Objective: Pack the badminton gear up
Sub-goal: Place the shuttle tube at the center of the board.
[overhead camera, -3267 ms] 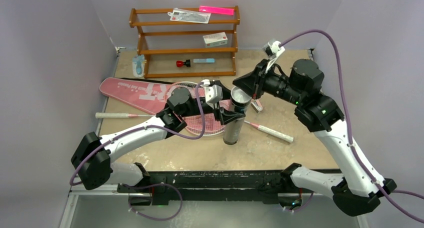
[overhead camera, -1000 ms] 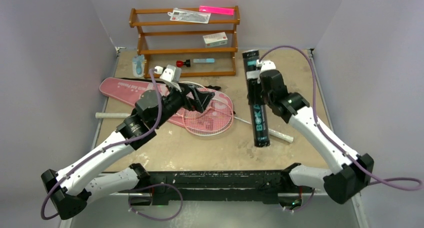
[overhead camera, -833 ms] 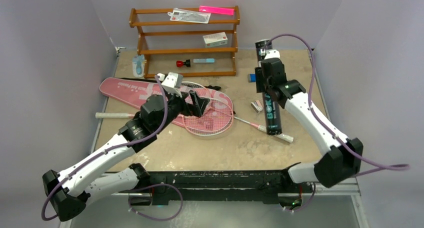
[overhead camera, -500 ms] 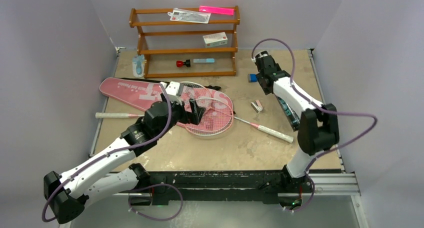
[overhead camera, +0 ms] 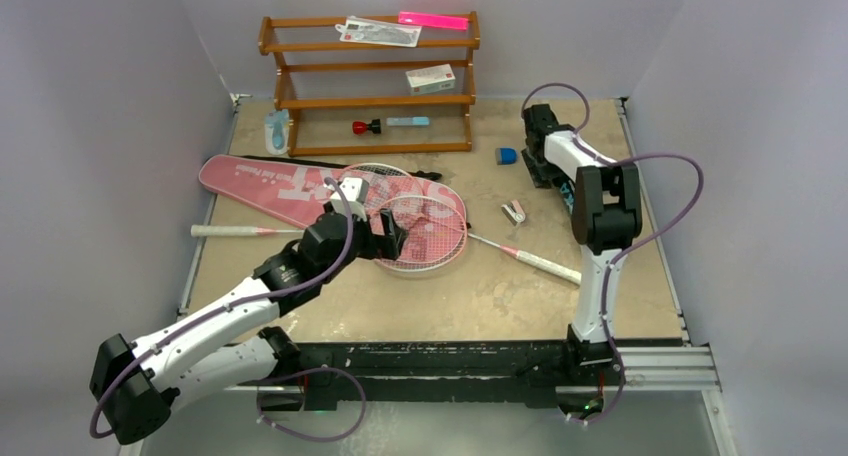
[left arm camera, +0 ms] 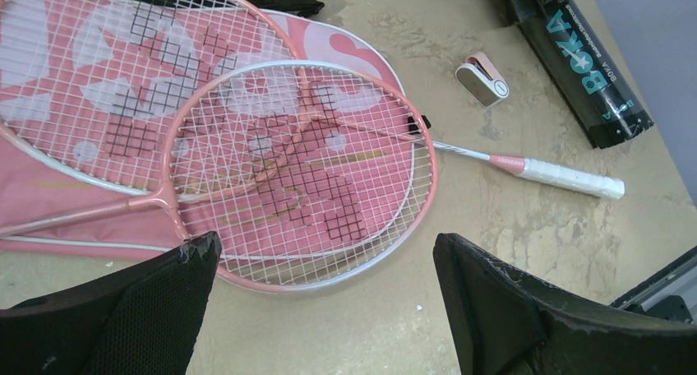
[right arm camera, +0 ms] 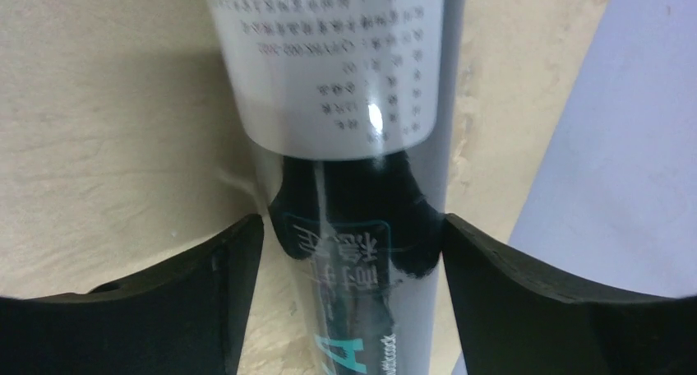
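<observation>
Black BOKA tube (right arm camera: 329, 62) lying flat on the table (overhead camera: 480, 296), between the fingers of the right gripper (right arm camera: 353, 235), one finger close at each side. Touching it or just apart: cannot tell. Two pink rackets (left arm camera: 304, 169) crossed on the pink bag (overhead camera: 250, 179), just ahead of the left gripper (left arm camera: 325, 247), fingers spread wide and empty.

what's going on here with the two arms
Two arms are packing badminton gear. The left gripper hangs open above two pink rackets lying overlapped on the pink bag. The right gripper straddles the black tube, lying along the table's right side; whether it grips is unclear. The rackets are not bagged yet.
</observation>
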Tool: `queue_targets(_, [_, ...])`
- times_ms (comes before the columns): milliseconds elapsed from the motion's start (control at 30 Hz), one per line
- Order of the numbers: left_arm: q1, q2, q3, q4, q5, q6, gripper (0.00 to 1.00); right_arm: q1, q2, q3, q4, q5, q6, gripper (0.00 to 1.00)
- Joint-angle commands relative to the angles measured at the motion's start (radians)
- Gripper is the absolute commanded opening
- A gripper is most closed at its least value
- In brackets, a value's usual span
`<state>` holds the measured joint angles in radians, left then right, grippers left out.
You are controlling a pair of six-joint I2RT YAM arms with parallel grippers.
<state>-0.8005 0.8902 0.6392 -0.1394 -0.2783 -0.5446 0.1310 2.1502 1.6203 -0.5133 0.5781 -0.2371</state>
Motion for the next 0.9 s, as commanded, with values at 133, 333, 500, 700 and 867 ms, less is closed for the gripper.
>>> queue_targets(133, [0.008,0.042,-0.021,0.024,-0.006,-0.126,1.0,0.01,-0.041,0.096,-0.185,-0.049,0.223,0.99])
queue_targets(333, [0.045,0.053,-0.012,-0.015,0.038,-0.15,1.0,0.095,-0.28,-0.014,-0.178,-0.128,0.289,0.99])
queue_targets(500, [0.15,0.015,-0.067,0.02,0.124,-0.18,1.0,0.236,-0.442,-0.173,-0.08,-0.26,0.37,0.97])
queue_targets(700, [0.246,-0.039,-0.124,0.023,0.173,-0.212,0.98,0.258,-0.547,-0.343,0.112,-0.613,0.339,0.75])
queue_targets(867, [0.272,-0.094,-0.182,0.026,0.116,-0.279,0.92,0.294,-0.59,-0.446,0.117,-0.73,0.334,0.67])
